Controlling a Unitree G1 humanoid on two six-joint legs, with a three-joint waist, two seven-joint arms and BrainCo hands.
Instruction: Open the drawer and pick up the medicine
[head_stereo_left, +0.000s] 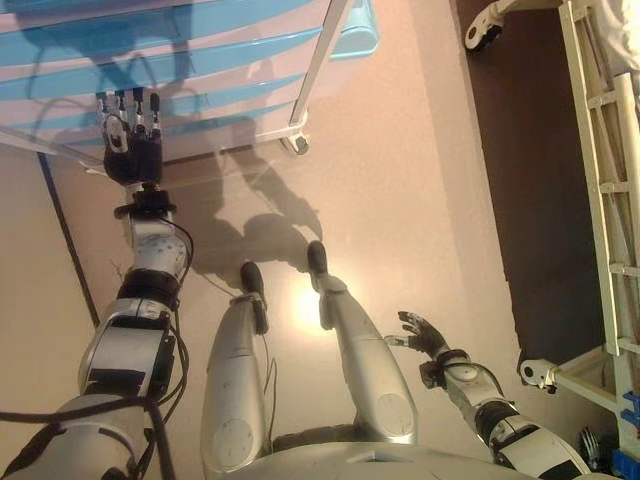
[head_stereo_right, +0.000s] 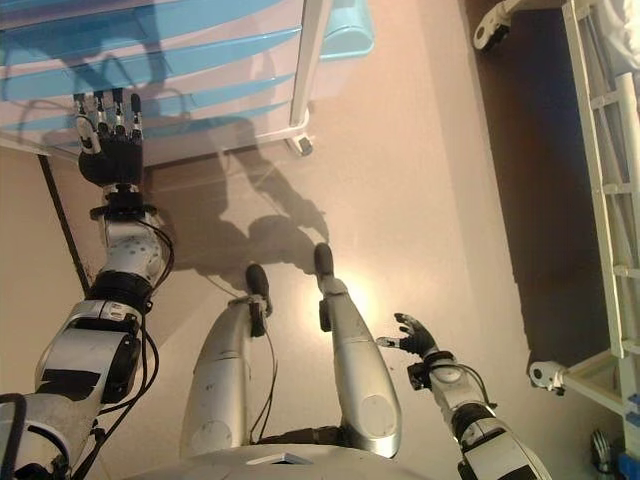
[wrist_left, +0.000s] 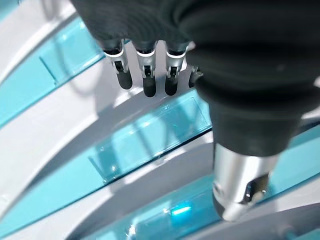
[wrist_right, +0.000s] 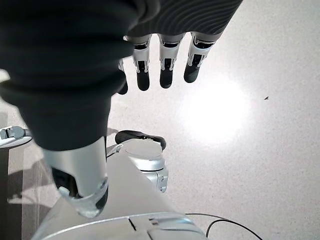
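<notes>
A white drawer unit (head_stereo_left: 200, 75) with several translucent blue drawer fronts stands on castors at the far left. My left hand (head_stereo_left: 130, 135) is raised in front of its lower drawers, fingers straight and open, holding nothing. In the left wrist view the fingertips (wrist_left: 145, 82) hover just short of a blue drawer front with a clear handle plate (wrist_left: 150, 135). All drawers look closed. No medicine shows. My right hand (head_stereo_left: 422, 333) hangs low at my right side, open and empty, over the floor (wrist_right: 250, 75).
The drawer unit's castor (head_stereo_left: 297, 144) stands on the beige floor. A white metal bed frame (head_stereo_left: 600, 200) with wheels (head_stereo_left: 485, 30) runs along the right, over a dark floor strip. A dark line (head_stereo_left: 60, 220) crosses the floor at left.
</notes>
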